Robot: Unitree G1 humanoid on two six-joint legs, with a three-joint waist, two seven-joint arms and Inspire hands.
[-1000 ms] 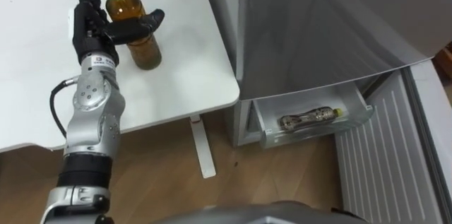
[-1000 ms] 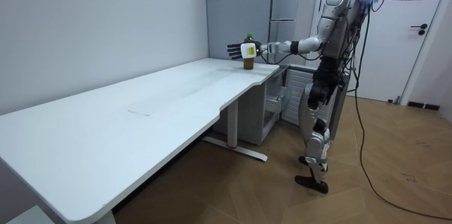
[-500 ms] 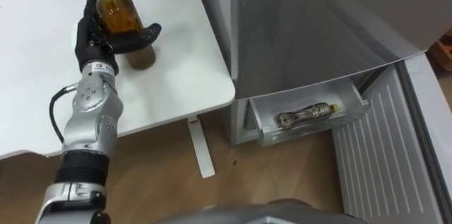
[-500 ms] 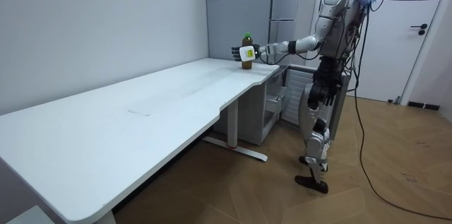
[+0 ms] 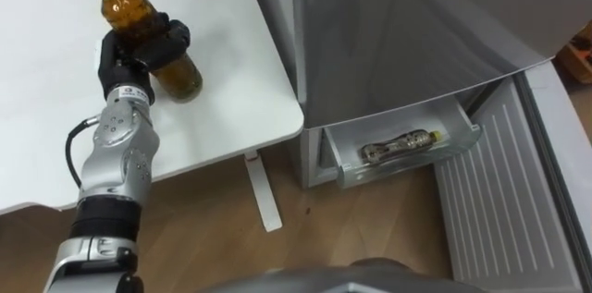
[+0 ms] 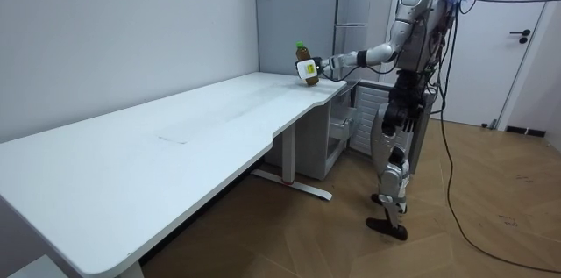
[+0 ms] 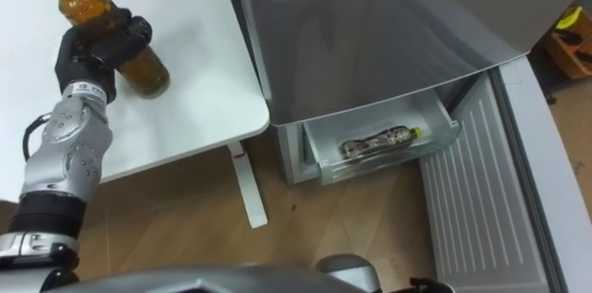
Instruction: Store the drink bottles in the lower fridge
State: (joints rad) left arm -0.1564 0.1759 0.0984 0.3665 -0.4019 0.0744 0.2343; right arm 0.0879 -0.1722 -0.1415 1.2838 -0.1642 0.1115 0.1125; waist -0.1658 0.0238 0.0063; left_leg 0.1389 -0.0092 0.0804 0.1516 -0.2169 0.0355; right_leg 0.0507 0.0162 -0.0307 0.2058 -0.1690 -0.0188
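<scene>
I have my left hand (image 5: 137, 53) curled round one tea bottle (image 5: 123, 8), tilted over the counter (image 5: 231, 99) near its fridge-side edge. A second bottle (image 5: 398, 145) lies in the open lower drawer (image 5: 407, 167). My right hand (image 6: 392, 125) hangs low.

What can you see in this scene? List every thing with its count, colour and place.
tea bottle: one, brown with green cap, tilted, held over the table corner
second bottle: one, brownish, lying in the open drawer
drawer: one, pale grey, pulled out at the bottom of the fridge
fridge: one, grey, right of the table
table: one, white, at the left
floor: wood, below
left hand: one, black, curled round the tea bottle
</scene>
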